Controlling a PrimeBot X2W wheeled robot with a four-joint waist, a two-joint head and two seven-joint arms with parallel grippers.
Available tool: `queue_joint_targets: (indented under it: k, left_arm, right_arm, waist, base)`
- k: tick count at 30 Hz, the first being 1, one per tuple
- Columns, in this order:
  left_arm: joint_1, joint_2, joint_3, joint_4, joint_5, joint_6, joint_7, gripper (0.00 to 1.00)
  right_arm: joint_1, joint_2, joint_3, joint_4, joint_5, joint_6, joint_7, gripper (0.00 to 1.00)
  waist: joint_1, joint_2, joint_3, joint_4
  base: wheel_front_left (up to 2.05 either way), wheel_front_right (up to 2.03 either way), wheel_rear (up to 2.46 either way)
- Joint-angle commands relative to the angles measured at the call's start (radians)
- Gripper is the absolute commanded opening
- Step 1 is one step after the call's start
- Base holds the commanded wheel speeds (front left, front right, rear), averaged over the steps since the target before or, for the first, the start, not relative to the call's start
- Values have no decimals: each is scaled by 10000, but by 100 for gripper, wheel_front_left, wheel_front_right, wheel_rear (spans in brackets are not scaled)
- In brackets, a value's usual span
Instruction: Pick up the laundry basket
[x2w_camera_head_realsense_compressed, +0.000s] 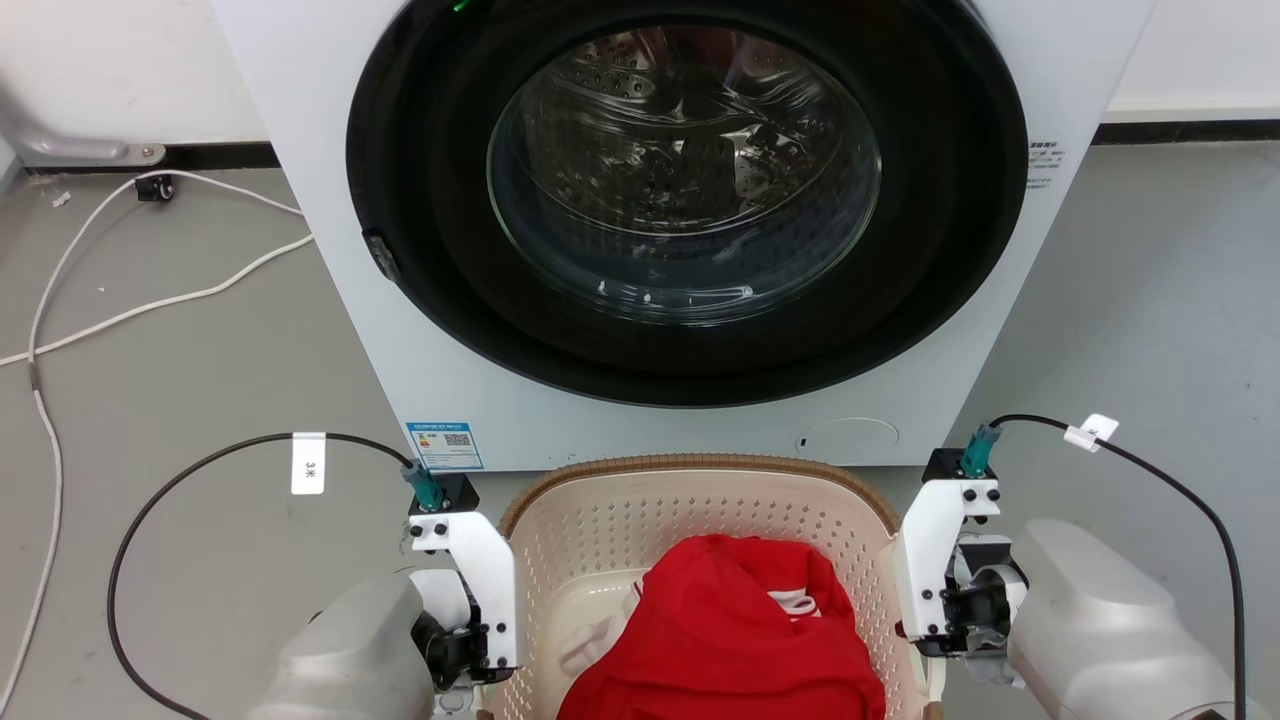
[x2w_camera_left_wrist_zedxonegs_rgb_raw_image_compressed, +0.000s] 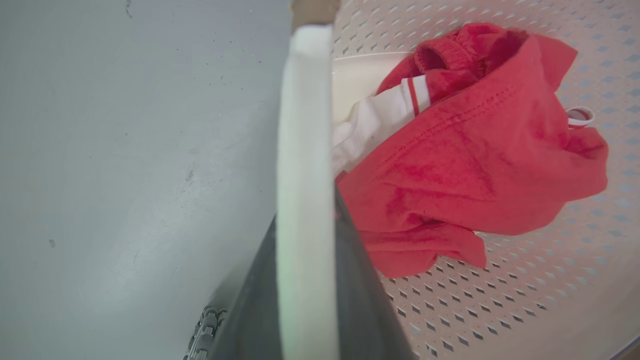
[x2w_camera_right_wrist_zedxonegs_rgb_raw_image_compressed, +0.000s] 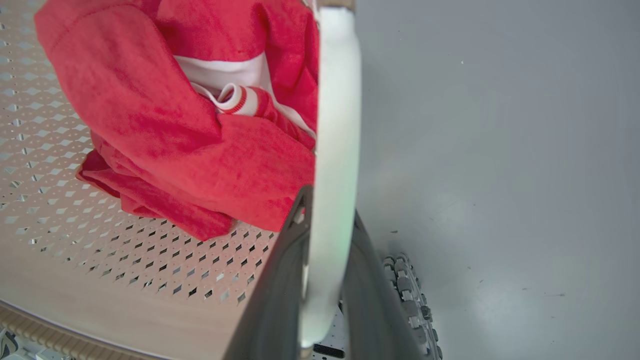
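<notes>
Laundry basket (x2w_camera_head_realsense_compressed: 700, 500) sits low in front of the washing machine (x2w_camera_head_realsense_compressed: 640, 200), centred under its round door and between the two arms. Whether its base rests on the grey floor (x2w_camera_head_realsense_compressed: 200, 350), cannot tell. Brown rim faces the machine; perforated cream walls.

Inside: a crumpled red garment (x2w_camera_head_realsense_compressed: 730, 640) with white trim, heaped toward the robot's side of the basket.

Left pincer (x2w_camera_left_wrist_zedxonegs_rgb_raw_image_compressed: 306, 210): closed on the white left handle (x2w_camera_left_wrist_zedxonegs_rgb_raw_image_compressed: 305, 125), one dark finger pressed to each side of the bar, garment just past the inner finger.

Right pincer (x2w_camera_right_wrist_zedxonegs_rgb_raw_image_compressed: 329, 207): same hold on the white right handle (x2w_camera_right_wrist_zedxonegs_rgb_raw_image_compressed: 337, 100), fingers flanking the bar, a roller wheel of the base showing on the floor side.

White cable (x2w_camera_head_realsense_compressed: 150, 300) trails across the floor, left of the machine, well apart from the basket.
</notes>
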Motion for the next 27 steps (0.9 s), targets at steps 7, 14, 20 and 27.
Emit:
queue_joint_targets:
  k: [7,14,20,27]
  left_arm:
    - [-119,-355,-96,-215,-191,-157,-25,0]
    - [-137,-365,-171,-216,-282,-157,-8,0]
    - [-145,-387,-214,-208,-352,-157,18,0]
    - [-154,-386,-289,-182,-448,-157,83,0]
  right_arm:
    - [-154,463,43,-116,225,134,81,0]
    - [-175,456,77,-90,265,134,92,0]
    - [-166,455,111,-79,326,134,137,0]
    - [-141,464,140,-75,414,134,180,0]
  waist:
    - [0,0,11,-22]
    - [0,0,19,-19]
    - [0,0,25,-5]
    - [0,0,20,-4]
  base:
    - [0,0,0]
    - [0,0,0]
    - [0,0,0]
    - [0,0,0]
